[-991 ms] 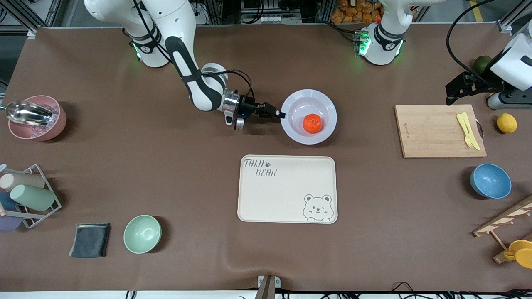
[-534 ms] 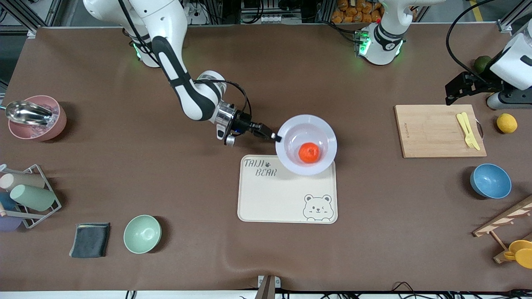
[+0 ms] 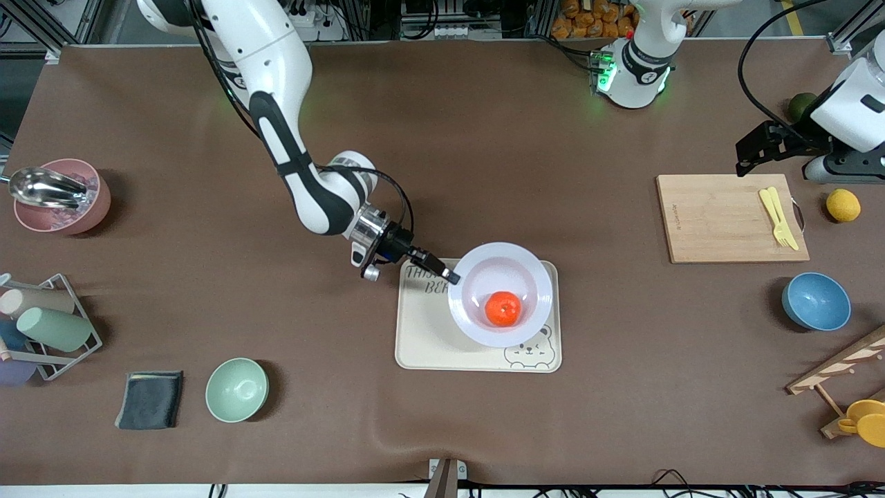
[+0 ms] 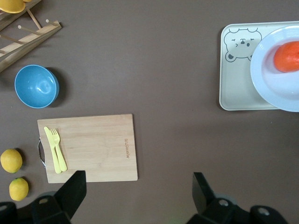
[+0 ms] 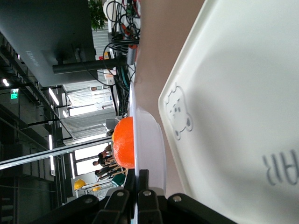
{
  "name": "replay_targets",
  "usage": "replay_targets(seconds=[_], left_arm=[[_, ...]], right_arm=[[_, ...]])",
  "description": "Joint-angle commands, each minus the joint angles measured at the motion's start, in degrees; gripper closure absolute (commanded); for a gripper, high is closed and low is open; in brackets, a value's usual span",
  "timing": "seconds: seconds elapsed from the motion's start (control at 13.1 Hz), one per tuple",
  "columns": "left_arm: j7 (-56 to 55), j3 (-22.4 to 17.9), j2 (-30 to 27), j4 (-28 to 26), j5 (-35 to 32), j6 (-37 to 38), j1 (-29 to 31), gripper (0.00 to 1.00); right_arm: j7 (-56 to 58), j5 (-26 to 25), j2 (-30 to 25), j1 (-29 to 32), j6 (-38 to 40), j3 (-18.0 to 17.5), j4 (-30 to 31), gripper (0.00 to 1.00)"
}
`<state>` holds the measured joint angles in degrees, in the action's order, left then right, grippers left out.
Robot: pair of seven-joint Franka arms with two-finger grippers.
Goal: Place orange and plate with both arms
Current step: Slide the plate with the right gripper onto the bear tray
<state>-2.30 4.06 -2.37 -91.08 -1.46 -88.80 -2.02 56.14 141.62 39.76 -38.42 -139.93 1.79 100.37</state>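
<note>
Brown counter (image 3: 484, 429), lots of kitchen bits around the edges. The right end effector (image 3: 451, 277) is pinched tight on the rim of the plate (image 3: 532, 277), holding it over the cream bear tray (image 3: 422, 346), with the orange (image 3: 502, 308) sitting in its middle. The left end effector (image 4: 138, 196) waits spread wide, empty, over the counter by the cutting board (image 3: 719, 221).

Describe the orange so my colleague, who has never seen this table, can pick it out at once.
Find the cream bear tray at the table's middle. Over it the right hand grips a pale plate by its rim, and the orange sits in that plate. It is the only red-orange fruit; the lemon is yellow.
</note>
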Motion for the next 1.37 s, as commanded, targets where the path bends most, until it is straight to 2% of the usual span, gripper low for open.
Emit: replay_targets(seconds=[0.0, 0.15, 0.91, 1.14, 1.22, 1.3], left_arm=[[1.16, -0.11, 0.53, 1.26, 1.55, 0.03, 0.53, 0.00], [1.16, -0.20, 0.53, 1.60, 1.46, 0.03, 0.44, 0.00], [0.72, 1.21, 0.35, 2.05, 1.29, 0.21, -0.09, 0.00], [0.89, 1.21, 0.26, 2.05, 1.37, 0.38, -0.09, 0.00], [0.81, 1.21, 0.26, 2.05, 1.37, 0.38, -0.17, 0.00], [0.89, 1.21, 0.26, 2.05, 1.29, 0.38, -0.09, 0.00]], right_arm=[[0.02, -1.43, 2.95, 1.50, -0.08, -0.56, -3.52, 1.00], [0.03, -3.53, 3.57, 2.29, -0.08, -0.65, -3.61, 1.00], [1.34, -3.80, 8.23, 2.64, 0.01, -0.65, -6.42, 0.99], [0.73, -6.08, 8.32, 3.26, -0.08, -0.65, -6.51, 0.57], [0.64, -6.70, 8.32, 3.87, -0.17, -0.65, -6.51, 0.49], [0.47, -6.96, 8.32, 4.05, -0.43, -0.65, -6.51, 0.48]])
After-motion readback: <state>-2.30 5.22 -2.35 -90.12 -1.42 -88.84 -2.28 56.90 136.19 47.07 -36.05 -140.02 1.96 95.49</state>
